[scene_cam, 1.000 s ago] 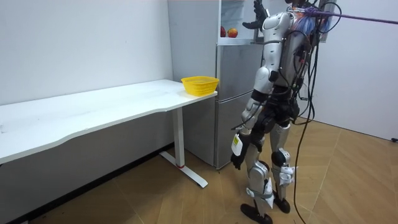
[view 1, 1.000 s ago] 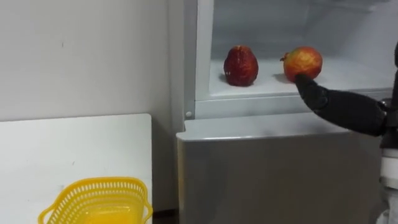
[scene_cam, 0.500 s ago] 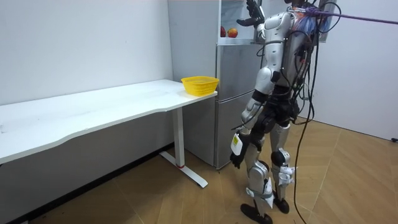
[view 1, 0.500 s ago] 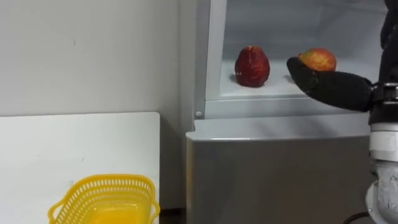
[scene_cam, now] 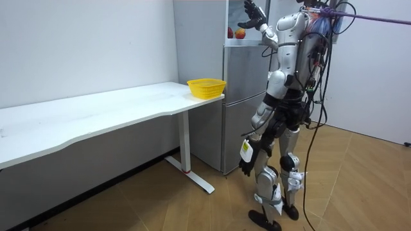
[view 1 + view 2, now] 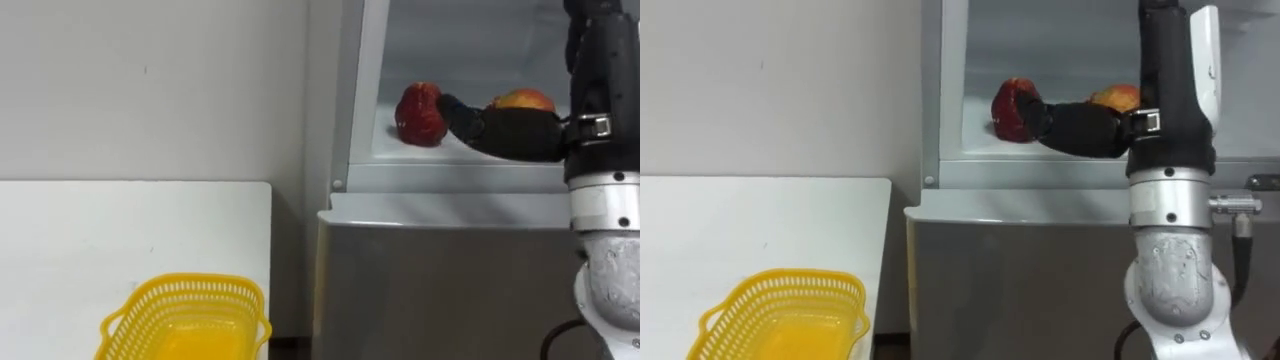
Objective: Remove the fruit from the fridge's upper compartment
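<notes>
Fruit handling: dark red fruit [image 6: 421, 114] and orange-red apple [image 6: 524, 99] were judged firm, light and smooth-skinned. Both looked apt to roll on the shelf and to bruise under a hard squeeze.
Hold point: widest part of the round body, with fingers behind and thumb in front. Judgement only.
Fruit position: both stood on the shelf [image 6: 450, 178] of the open upper fridge [image 6: 450, 290] compartment, the dark red one to the left and the apple near it on the right.
Right hand [image 6: 505, 133]: was inside the compartment with fingers stretched out and nothing grasped. Its thumb tip was just beside the dark red fruit's right flank; contact could not be told. The thumb covered the apple's lower part.
Left hand [image 5: 244, 165]: hung by the thigh.
Nearby: yellow basket [image 6: 185, 320] sat on the white table [image 6: 100, 230] beside the fridge.
</notes>
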Robot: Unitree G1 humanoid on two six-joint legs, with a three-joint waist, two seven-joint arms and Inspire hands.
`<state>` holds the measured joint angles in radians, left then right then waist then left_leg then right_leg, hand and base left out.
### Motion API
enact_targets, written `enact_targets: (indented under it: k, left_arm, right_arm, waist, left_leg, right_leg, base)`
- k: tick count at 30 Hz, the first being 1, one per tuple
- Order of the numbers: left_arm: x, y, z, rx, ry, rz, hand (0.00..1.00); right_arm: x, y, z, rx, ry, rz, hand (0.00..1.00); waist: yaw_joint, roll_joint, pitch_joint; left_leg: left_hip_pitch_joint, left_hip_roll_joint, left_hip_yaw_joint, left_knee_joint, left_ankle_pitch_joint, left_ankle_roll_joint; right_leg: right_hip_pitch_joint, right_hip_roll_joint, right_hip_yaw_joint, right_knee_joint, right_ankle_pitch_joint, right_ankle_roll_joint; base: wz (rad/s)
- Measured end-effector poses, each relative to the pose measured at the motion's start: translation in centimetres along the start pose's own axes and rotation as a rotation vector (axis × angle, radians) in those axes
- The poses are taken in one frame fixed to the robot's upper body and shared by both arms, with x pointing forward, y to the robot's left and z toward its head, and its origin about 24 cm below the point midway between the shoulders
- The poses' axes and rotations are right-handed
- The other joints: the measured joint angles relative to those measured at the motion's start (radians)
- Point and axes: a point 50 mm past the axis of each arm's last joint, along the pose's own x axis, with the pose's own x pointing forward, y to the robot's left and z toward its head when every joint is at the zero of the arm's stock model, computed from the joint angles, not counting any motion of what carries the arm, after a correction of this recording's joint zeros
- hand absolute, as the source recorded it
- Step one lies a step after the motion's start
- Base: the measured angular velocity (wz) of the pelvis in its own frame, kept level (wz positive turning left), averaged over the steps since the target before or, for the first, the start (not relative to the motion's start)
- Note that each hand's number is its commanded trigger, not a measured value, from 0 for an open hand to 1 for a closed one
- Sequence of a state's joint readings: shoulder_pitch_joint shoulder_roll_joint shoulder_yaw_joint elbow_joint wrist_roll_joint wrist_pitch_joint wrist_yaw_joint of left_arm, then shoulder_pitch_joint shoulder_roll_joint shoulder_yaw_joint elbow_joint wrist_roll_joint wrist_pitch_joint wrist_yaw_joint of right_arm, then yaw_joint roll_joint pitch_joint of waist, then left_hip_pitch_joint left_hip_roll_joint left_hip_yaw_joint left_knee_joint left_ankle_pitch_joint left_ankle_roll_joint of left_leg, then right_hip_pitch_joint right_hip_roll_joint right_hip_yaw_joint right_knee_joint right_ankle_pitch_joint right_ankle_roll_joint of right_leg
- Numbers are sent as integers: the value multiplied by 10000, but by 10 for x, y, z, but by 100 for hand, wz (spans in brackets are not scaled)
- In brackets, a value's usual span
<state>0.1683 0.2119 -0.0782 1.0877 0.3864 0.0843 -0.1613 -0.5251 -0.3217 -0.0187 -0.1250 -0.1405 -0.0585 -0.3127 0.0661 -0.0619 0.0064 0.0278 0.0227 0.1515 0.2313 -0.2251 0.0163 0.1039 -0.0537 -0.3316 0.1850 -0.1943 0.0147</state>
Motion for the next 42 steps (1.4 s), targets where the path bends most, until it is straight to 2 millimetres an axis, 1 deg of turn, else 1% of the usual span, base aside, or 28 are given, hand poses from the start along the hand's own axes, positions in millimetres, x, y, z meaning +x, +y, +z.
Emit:
enact_targets:
  k: [3,6,11,12,14,16,20,25,29,32,35,37,39,42]
  left_arm:
    - [0,1,2,10,-48,48,0]
    - [0,2,4,15,-93,63,0]
    - [0,4,7,35,-142,108,0]
    - [0,4,6,32,-106,101,0]
    - [0,5,7,37,-98,90,0]
    - [0,7,9,56,-128,126,0]
    - [0,10,12,91,-254,215,0]
    - [-1,13,16,444,-399,273,0]
    - [-2,14,18,445,-447,324,0]
    - [-2,15,17,352,-419,375,0]
    - [-2,16,17,322,-383,427,0]
    - [-2,17,15,303,-284,440,0]
    - [-2,17,14,286,-242,494,0]
    - [-4,20,16,147,-465,711,0]
  right_arm:
    - [1,1,-5,-101,304,100,0]
    - [2,5,-10,-169,597,218,0]
    - [5,14,-13,75,858,570,0]
    - [7,18,-15,124,945,788,0]
    - [10,23,-18,212,1131,1050,0]
    - [13,26,-22,195,1361,1254,0]
    - [18,28,-23,135,1406,1273,0]
    - [25,24,-22,-110,1288,1450,0]
    - [25,24,-22,-111,1292,1450,0]
    - [25,24,-23,-108,1331,1448,0]
    - [30,25,-25,-132,1492,1459,0]
    - [31,25,-31,-185,1781,1548,0]
    - [30,26,-35,-301,1968,1648,0]
    - [28,27,-41,-525,2213,1910,0]
  waist:
    - [12,10,-2]
    - [125,2,-6]
    - [256,-12,-10]
    - [258,-17,-10]
    - [253,-46,-8]
    - [332,-118,-2]
    - [432,-209,35]
    - [446,-234,19]
    - [477,-225,13]
    - [475,-230,-2]
    - [471,-229,-15]
    - [482,-247,-75]
    - [484,-248,-103]
    - [493,-248,-104]
  left_leg:
    - [-28,-24,-73,60,4,-6]
    - [-12,-42,-104,59,17,-22]
    - [13,-41,-170,54,24,-31]
    - [27,-40,-170,54,24,-32]
    - [27,-31,-173,56,33,-34]
    - [13,-15,-173,61,54,-31]
    - [-24,-5,-180,86,58,-28]
    - [-180,-6,-223,81,66,-15]
    - [-175,-26,-223,86,71,-20]
    - [-172,-35,-237,85,79,-29]
    - [-164,-43,-250,84,106,-34]
    - [-164,-44,-293,83,116,-35]
    - [-155,-25,-293,83,125,-33]
    - [-163,-18,-287,76,155,-14]
  right_leg:
    - [-20,12,-11,-2,0,0]
    - [-20,24,0,-4,0,0]
    - [4,31,-16,-10,0,0]
    - [14,31,-16,-11,0,0]
    - [17,26,-24,-15,0,0]
    - [9,15,-61,-13,0,-1]
    - [3,-8,-289,-9,10,-17]
    - [-66,-28,-376,2,20,-33]
    - [-72,-20,-384,3,20,-33]
    - [-75,-13,-413,1,20,-33]
    - [-76,-13,-438,-2,20,-33]
    - [-57,-18,-495,-4,20,-33]
    - [-44,-28,-514,-4,20,-33]
    - [-50,-53,-519,0,20,-33]
  base:
    - [8]
    - [0]
    - [-1]
    - [0]
    - [0]
    - [0]
    - [0]
    - [2]
    - [0]
    - [0]
    - [1]
    - [7]
    - [3]
    - [0]
